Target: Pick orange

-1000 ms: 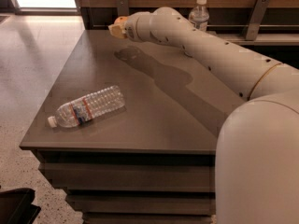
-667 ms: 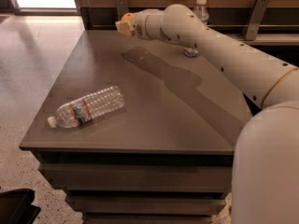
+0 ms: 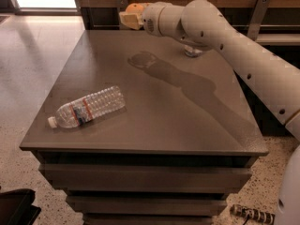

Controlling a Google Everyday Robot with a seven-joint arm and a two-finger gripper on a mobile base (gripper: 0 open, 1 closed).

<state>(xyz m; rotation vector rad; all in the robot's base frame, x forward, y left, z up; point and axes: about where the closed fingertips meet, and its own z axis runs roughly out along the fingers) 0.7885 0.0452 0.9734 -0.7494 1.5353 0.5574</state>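
the white arm [image 3: 243, 55] stretches from lower right toward the far left, wrist roughly level, its gripper [image 3: 131, 17] held aloft, clasped on the orange [image 3: 135, 7].

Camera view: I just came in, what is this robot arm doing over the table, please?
A one-armed robot is holding up the orange. Its arm stretches across the table, and the gripper hangs near the far edge, above the surface, right against the fruit. The orange is already gripped. A water bottle lies on its side near the front left, untouched. A second bottle stands behind the arm, mostly hidden.
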